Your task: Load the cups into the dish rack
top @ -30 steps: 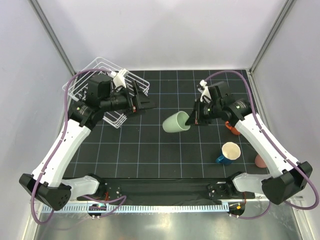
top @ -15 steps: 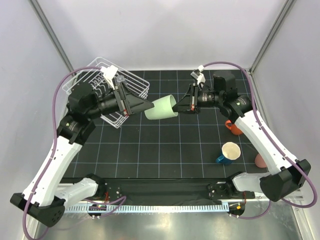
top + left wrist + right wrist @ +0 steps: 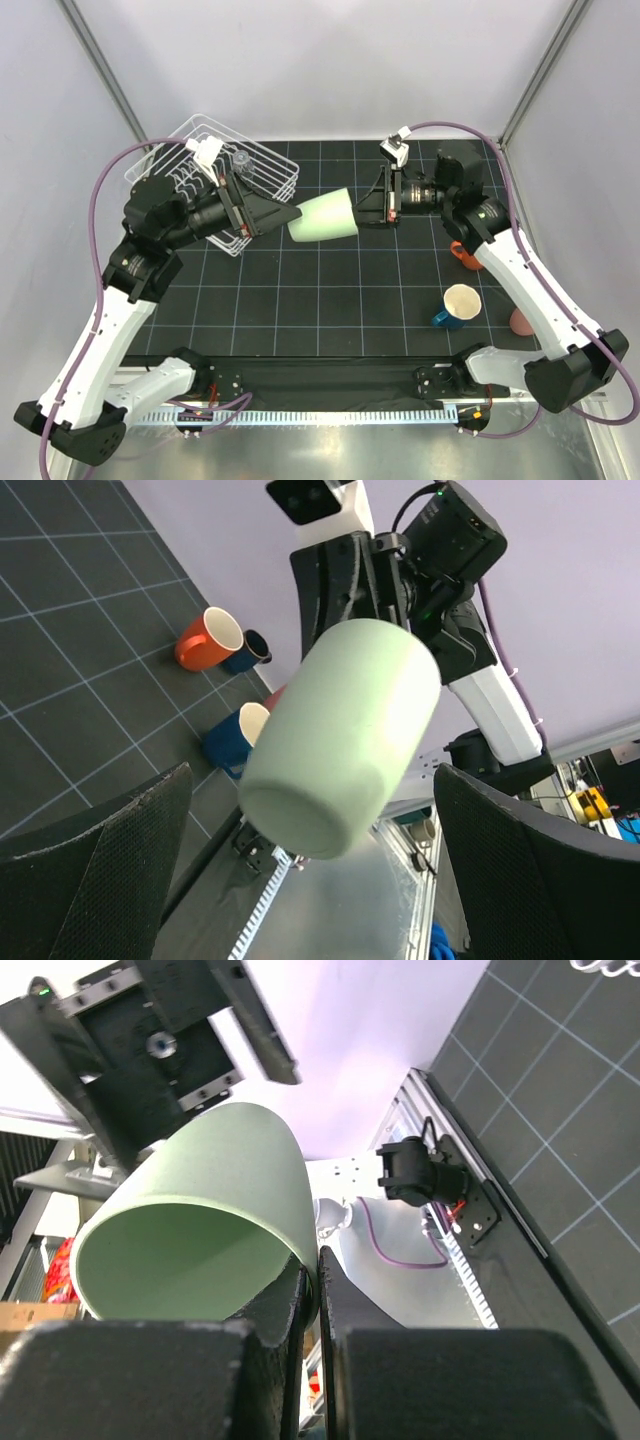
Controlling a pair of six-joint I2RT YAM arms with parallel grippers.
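The right hand point(image 3: 372, 207) is gripping the pale green cup point(image 3: 322, 215) by its rim and holding it on its side, well above the dark gridded surface point(image 3: 300, 290). In the right wrist view, one finger is pressing inside the cup's mouth and the other against the outer wall. The cup's closed base is pointing straight away from this hand, toward the left hand point(image 3: 280, 214), which is facing it from the opposite side.

The left hand is standing wide open. In its wrist view, its black fingers point(image 3: 110, 870) are spreading to either side of the cup's base, and neither is touching it.

The white wire dish rack point(image 3: 180, 150) is sitting behind the left hand, by its wrist, and what appears to be a clear glass point(image 3: 241, 158) is standing inside the rack. An orange mug point(image 3: 462, 252) is standing on the surface behind the right hand, partly hidden under that arm's forearm. A dark blue mug point(image 3: 458, 305) with a cream inside is standing farther back along the same arm, and a pink cup point(image 3: 520, 322) is resting beside it, well apart from either hand.
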